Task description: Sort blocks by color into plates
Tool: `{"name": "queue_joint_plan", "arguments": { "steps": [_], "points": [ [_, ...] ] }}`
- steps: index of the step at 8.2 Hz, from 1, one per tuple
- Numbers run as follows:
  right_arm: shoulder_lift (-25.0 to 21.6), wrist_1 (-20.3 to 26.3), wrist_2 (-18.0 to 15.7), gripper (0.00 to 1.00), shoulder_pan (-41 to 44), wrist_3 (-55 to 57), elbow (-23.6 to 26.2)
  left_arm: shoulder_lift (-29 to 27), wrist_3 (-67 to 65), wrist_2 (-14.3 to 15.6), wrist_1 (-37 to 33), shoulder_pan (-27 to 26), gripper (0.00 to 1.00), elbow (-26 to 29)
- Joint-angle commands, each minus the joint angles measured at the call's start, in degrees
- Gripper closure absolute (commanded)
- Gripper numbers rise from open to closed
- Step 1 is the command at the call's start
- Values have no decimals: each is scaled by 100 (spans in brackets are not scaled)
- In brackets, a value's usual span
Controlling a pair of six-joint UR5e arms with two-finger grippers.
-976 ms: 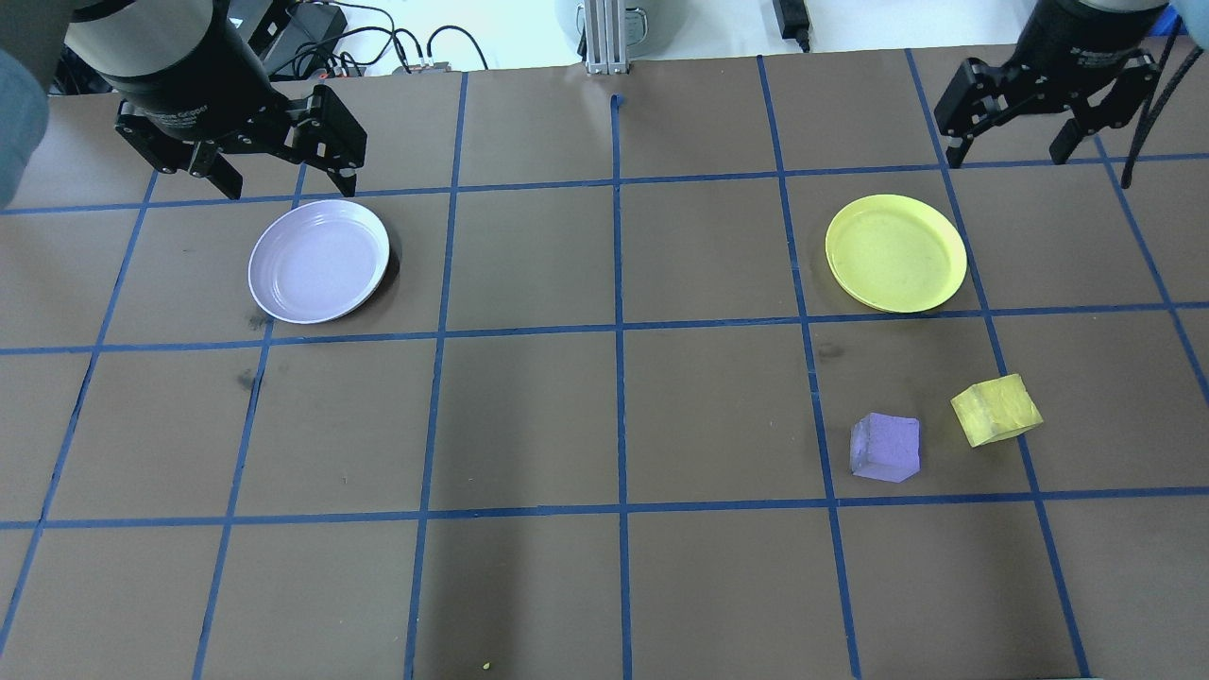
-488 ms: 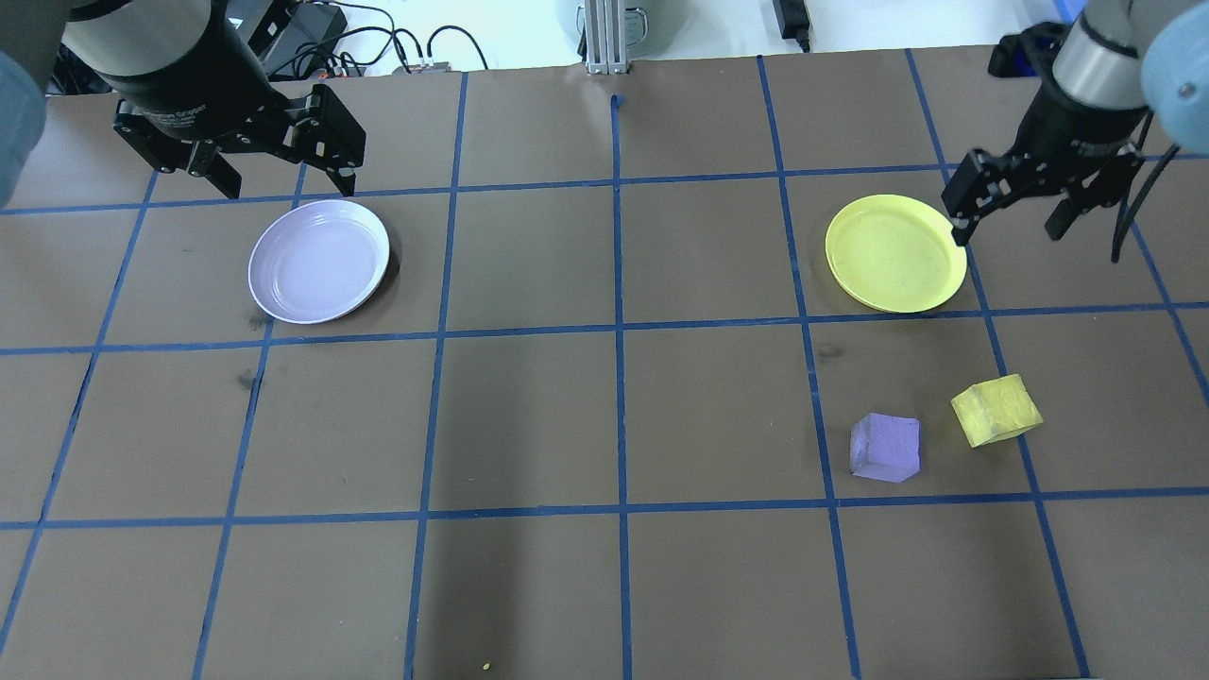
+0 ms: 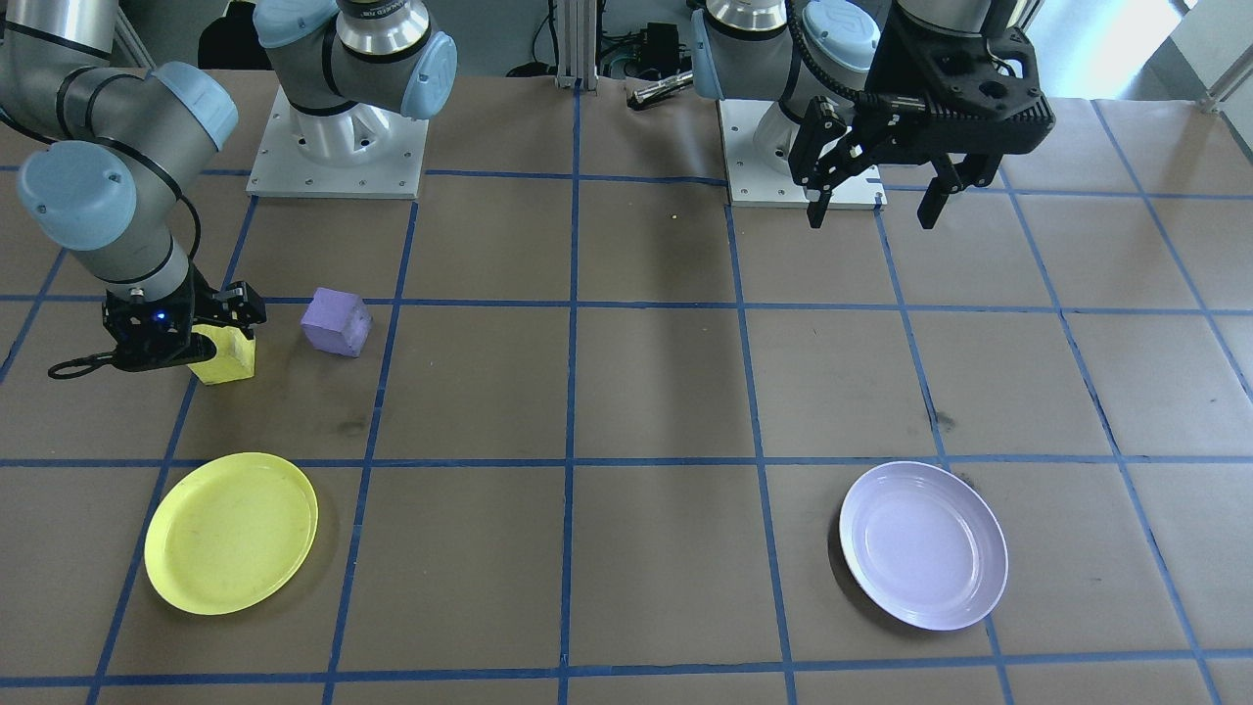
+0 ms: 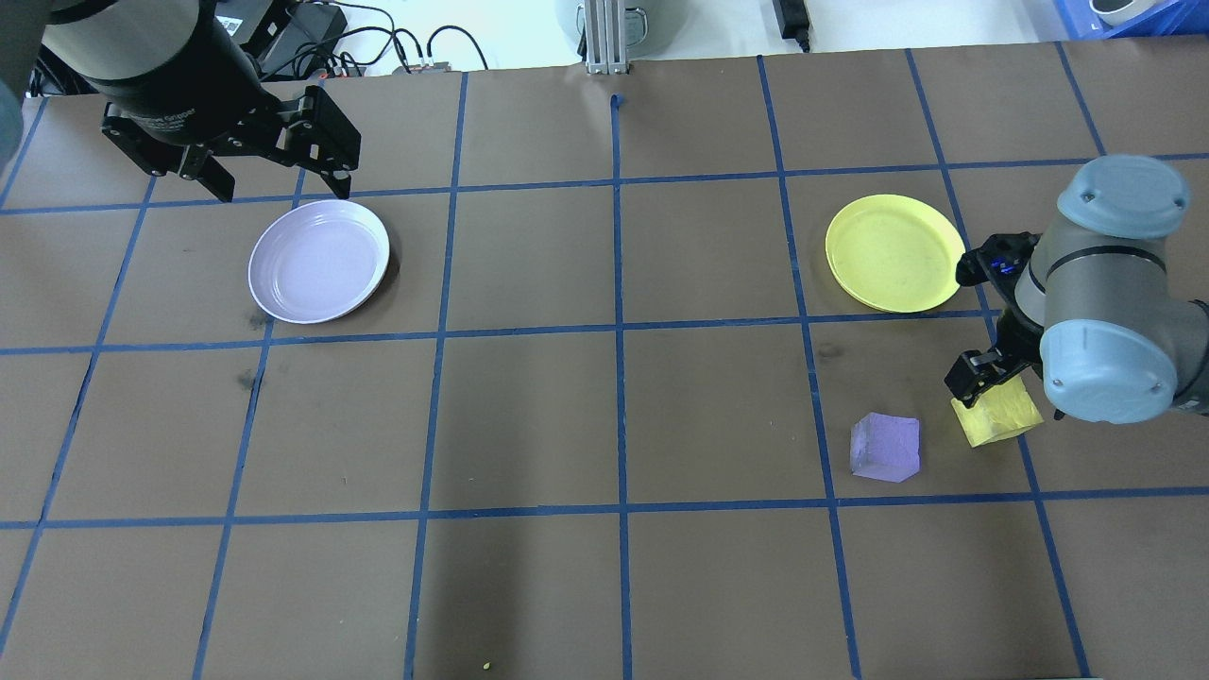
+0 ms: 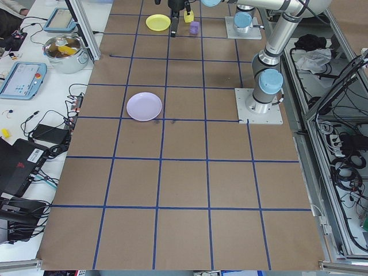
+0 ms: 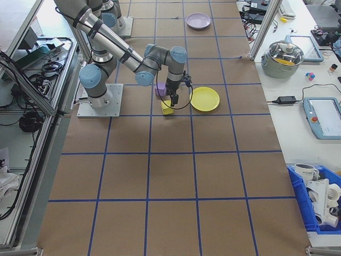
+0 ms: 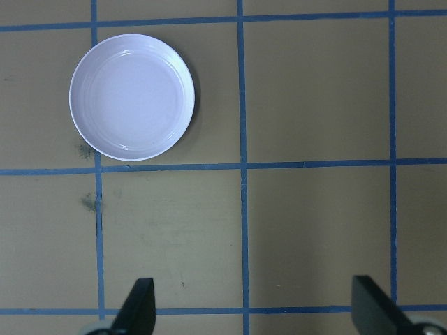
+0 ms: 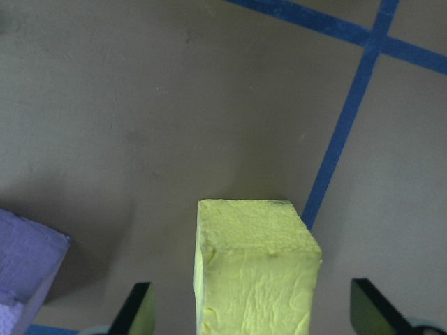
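The yellow plate [image 4: 895, 252] is taken as the landmark on the brown tabletop [image 4: 604, 406], which is marked into squares with blue tape. Nothing is seen lying in this plate. The lavender plate [image 4: 319, 261] is set well apart from it, toward the robot's left end of the tabletop, and it too is seen holding nothing.

The yellow block [image 4: 999, 414] is found near the yellow plate, on the robot's side of it, resting on the tabletop beside a blue tape line. The lavender block [image 4: 886, 448] is placed just beside the yellow block, apart from it, and also outside both plates.

The right claw [image 8: 248, 310] is lowered over the yellow block. In the right wrist view its fingers [image 8: 137, 307] are seen spread wide to either side of the block, with a gap on each side, so nothing is gripped.

The left claw [image 3: 873, 201] is held in the air far from the yellow plate, near the lavender plate. Its fingers [image 7: 137, 307] are likewise seen wide apart, and nothing is held between them.
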Motion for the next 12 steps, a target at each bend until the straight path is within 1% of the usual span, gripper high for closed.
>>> {"name": "queue_joint_plan", "arguments": {
  "steps": [1, 2, 3, 4, 6, 7, 8, 9, 10, 11, 12],
  "points": [
    [126, -169, -27, 0, -24, -271, 119, 51, 3, -12, 49, -3, 0, -145],
    [309, -213, -27, 1, -42, -272, 119, 77, 12, -38, 50, -3, 0, -207],
    [572, -240, -97, 7, -51, -280, 119, 95, 12, -38, 50, 6, 0, -234],
    [618, -249, -106, 13, -77, -272, 119, 69, -6, -47, 41, -11, 0, -277],
    [601, -136, -107, 60, -208, -219, 32, 104, 3, 6, 50, -3, 0, -322],
    [601, -48, -63, 67, -209, -184, -108, 113, -6, -47, 50, -3, 0, -357],
    [592, 197, -2, 69, -209, -166, -344, 174, -6, -4, 50, -3, 0, -357],
    [583, 460, 8, 72, -209, -131, -686, 183, -6, 6, 50, 6, 0, -357],
    [557, 802, 295, 71, -200, 78, -1072, 183, 3, 6, 50, 6, 0, -357],
    [618, 1110, 715, 71, -192, 402, -1563, 183, 3, -3, 58, 6, 0, -357],
    [844, 1209, 772, 69, -148, 657, -2029, 183, 3, -3, 58, 6, 0, -357]
  ]
}}
